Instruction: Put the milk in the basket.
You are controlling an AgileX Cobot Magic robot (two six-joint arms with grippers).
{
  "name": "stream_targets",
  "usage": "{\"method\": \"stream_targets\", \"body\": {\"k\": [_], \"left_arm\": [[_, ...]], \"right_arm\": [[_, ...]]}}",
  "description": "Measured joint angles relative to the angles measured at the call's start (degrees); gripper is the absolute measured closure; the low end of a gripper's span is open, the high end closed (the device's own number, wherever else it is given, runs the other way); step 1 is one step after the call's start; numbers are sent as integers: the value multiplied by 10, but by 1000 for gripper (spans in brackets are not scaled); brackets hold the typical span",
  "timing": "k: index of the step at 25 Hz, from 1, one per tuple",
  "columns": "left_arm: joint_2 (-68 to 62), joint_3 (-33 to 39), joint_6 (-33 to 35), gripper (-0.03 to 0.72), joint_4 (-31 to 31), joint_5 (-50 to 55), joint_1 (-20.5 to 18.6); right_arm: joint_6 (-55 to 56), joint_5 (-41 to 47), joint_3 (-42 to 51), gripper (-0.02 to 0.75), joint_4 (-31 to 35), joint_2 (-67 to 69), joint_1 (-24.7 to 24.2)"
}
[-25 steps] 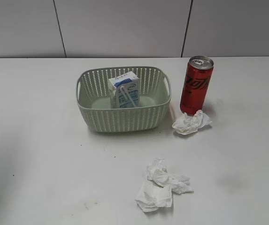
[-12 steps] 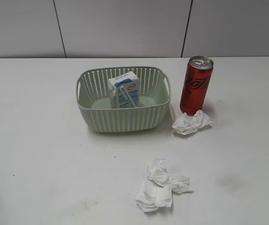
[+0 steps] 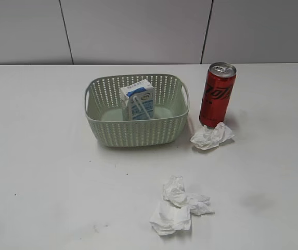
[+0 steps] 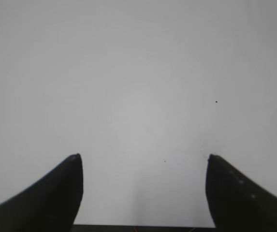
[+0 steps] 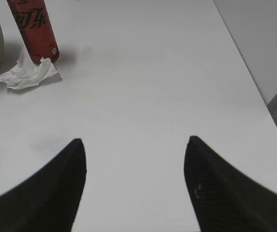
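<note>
Nothing on the table has moved since the earlier frames: the milk [image 3: 138,100] stands upright in the basket [image 3: 137,130].
Both arms are out of the exterior view; the left gripper [image 4: 143,157] hangs with jaws wide over bare table [image 4: 128,72], and the right gripper [image 5: 135,140] is likewise spread wide, with the can [image 5: 33,28] and a tissue [image 5: 27,74] well ahead. Another tissue [image 3: 178,207] lies nearer the front.

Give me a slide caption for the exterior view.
Milk carton standing inside the green basket, beside a red can.
</note>
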State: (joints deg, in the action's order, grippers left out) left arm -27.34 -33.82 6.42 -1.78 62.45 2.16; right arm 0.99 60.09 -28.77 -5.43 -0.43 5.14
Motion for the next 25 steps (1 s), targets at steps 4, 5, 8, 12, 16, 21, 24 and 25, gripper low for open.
{"method": "stream_targets", "body": {"k": [4,5,8,12,16,21,24,25], "left_arm": [[66,31,0,100,-1,-4,0],[78,39,0,100,-3,-7,0],[115,47,0,100,-8,-16,0],[167,48,0,100,-9,-19,0],[230,48,0,100,-9,-19,0],[276,48,0,100,-4,-18,0],[277,48,0,100,-2,-18,0],[277,48,-1,100,-2,-18,0]], "right_arm": [[0,0,0,239,0,0,0],[0,0,0,239,0,0,0],[0,0,0,239,0,0,0],[0,0,0,239,0,0,0],[0,0,0,239,0,0,0],[0,0,0,239,1,0,0],[0,0,0,239,0,0,0],[0,0,0,239,0,0,0]]}}
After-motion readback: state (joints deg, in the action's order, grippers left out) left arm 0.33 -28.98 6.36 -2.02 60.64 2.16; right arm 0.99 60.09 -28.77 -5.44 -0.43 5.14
